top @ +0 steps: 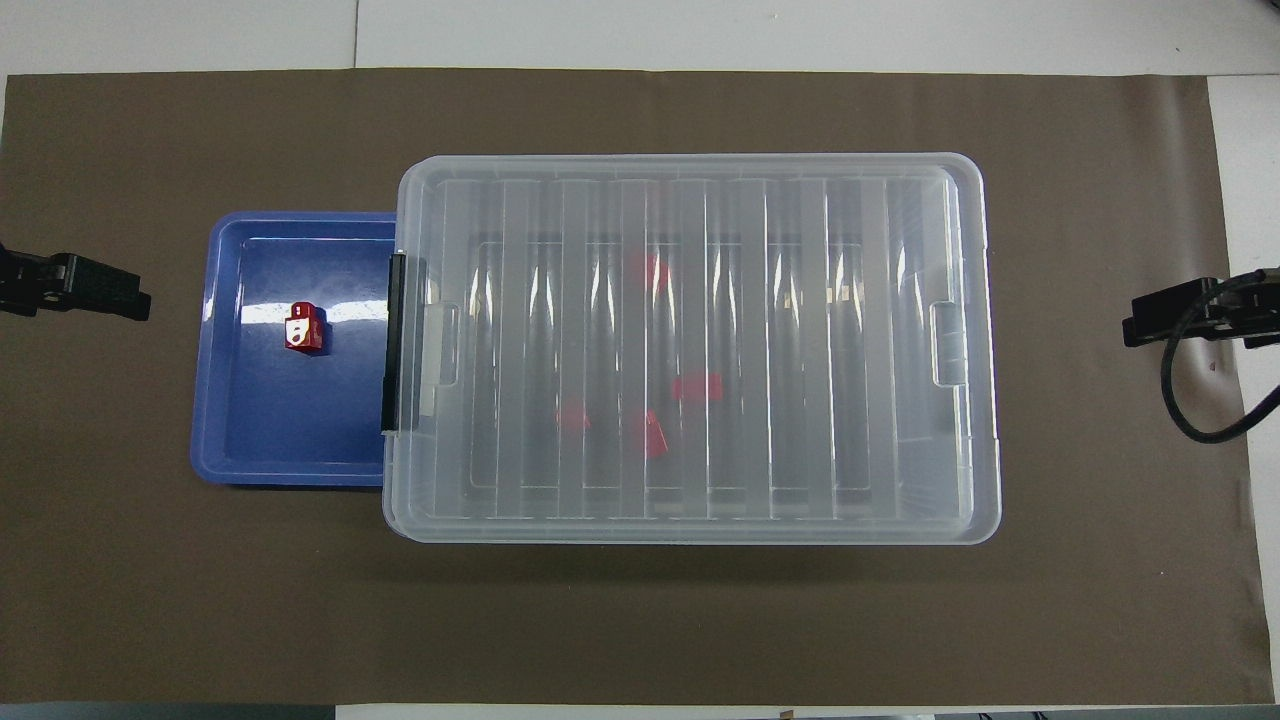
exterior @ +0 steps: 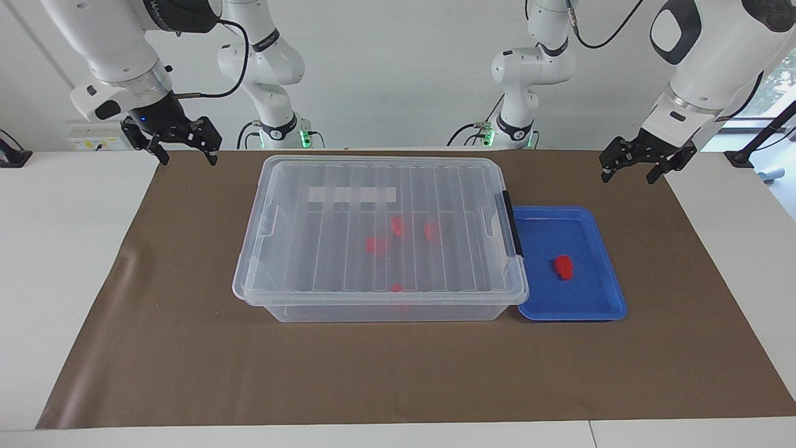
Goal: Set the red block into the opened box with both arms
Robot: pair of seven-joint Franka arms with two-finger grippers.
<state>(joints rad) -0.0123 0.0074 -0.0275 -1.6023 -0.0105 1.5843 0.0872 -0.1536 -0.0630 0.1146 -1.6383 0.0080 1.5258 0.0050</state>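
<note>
the box stands in the middle of the brown mat and its ribbed lid is on it, so the box is not yet opened. the black latch is on the end toward the left arm. the red block lies alone in the blue tray, which touches the box at the latch end; part of the tray goes under the rim of the lid. four similar red blocks are already inside the box.

the left gripper hangs over the mat edge near the tray, with its fingers spread and holding nothing. the right gripper hangs over the other mat edge, also spread and empty.

i think the main risk is the lid. if one arm lifts it only at the latch end, the light box can tilt or slide and push the tray, so the block moves away. if the lid is not held high enough, the arm with the block can hit it. the block is small and smooth, so a pinch not in its middle can make it jump out of the tray.
</note>
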